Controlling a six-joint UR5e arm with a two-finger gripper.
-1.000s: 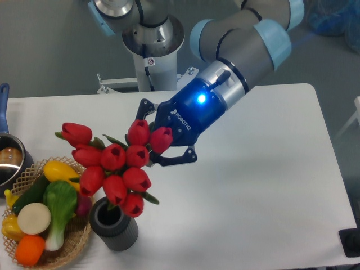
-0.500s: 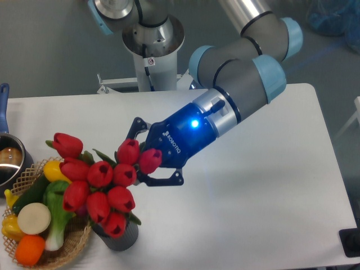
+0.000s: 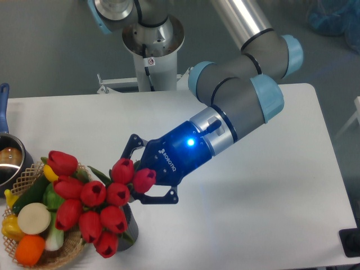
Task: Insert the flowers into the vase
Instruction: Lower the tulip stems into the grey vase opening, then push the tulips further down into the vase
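The gripper [image 3: 139,179] has its fingers clamped on the flowers [image 3: 93,201], whose heads hang left and below, covering the vase [image 3: 130,225] near the bench's front-left corner.

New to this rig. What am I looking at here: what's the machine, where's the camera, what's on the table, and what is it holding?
One fixed camera looks down at a white table from the front. The machine is a jointed robot arm; the blue-lit part at its end is the gripper, whose two jaws are mostly hidden behind the flowers and appear shut on them. The flowers, red tulips, are held high over the dark grey vase and cover most of it, so I cannot tell whether the stems are inside. At the left edge stand a wicker basket of toy vegetables and part of a steel pot with a blue handle.
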